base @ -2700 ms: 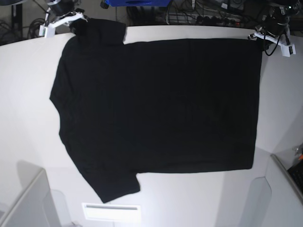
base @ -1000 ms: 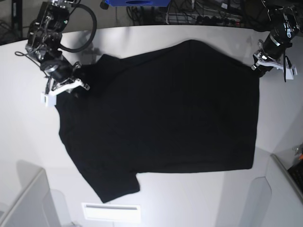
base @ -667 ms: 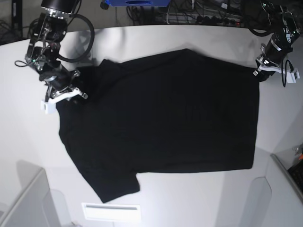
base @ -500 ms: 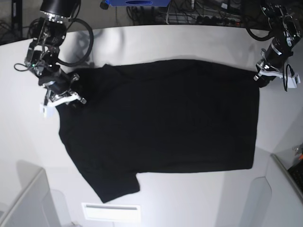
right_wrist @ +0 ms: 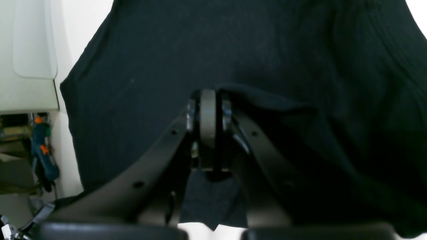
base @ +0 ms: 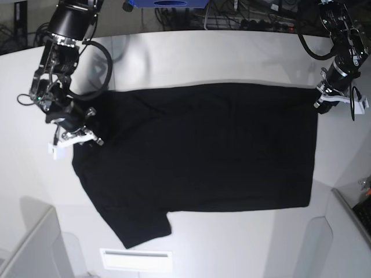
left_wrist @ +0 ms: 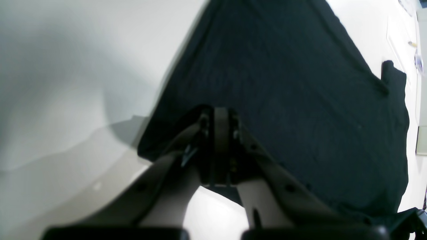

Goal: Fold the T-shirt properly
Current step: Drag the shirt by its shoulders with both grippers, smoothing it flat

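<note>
Across the middle of the white bench, the T-shirt is spread plain side up; its far edge has been drawn nearer, clamped by the right gripper and left gripper, so a lengthwise fold is judged underway.

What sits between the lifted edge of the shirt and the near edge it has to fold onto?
Nothing visible. Both end effectors, left and right, are shut on the T-shirt, with only bare cloth ahead.
</note>
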You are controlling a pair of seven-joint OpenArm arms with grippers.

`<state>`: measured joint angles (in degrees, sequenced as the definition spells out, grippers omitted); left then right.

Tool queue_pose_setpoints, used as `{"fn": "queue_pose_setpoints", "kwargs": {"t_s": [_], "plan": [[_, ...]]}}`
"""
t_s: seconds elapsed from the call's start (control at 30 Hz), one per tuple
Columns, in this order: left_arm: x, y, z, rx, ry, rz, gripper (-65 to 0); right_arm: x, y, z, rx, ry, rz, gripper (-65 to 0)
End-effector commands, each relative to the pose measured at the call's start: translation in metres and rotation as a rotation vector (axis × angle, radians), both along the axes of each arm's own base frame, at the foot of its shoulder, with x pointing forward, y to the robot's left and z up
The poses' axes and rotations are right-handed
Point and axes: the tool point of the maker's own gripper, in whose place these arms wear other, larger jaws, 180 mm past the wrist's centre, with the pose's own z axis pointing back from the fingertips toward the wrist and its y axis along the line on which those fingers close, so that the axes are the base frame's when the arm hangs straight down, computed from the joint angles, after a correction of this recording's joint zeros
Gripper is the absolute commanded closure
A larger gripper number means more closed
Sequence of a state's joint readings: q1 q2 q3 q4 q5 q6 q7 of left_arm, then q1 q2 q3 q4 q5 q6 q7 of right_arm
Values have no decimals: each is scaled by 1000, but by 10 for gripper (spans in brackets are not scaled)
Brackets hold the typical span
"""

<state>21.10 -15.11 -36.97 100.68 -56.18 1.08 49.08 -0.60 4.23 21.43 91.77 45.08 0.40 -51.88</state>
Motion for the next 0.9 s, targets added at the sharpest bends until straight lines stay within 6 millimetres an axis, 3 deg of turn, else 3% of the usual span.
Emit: {"fn": "queue_pose_setpoints", "kwargs": {"t_s": [0.0, 0.4, 0.53, 0.67, 0.87], "plan": [[4, 4, 10, 17, -33, -5, 0, 11, -3, 13, 2, -47, -7, 0], [22, 9, 15, 0, -72, 17, 0, 28, -3, 11, 28, -42, -15, 0], [25, 9, 17, 0, -82, 20, 0, 30, -13, 13, 5, -47, -20, 0], [23, 31, 29, 15, -118, 84, 0, 28, -17, 13, 1, -44, -27, 0], [27, 30, 31, 12, -127, 84, 0, 30, -16, 14, -2, -48, -22, 0]]}}
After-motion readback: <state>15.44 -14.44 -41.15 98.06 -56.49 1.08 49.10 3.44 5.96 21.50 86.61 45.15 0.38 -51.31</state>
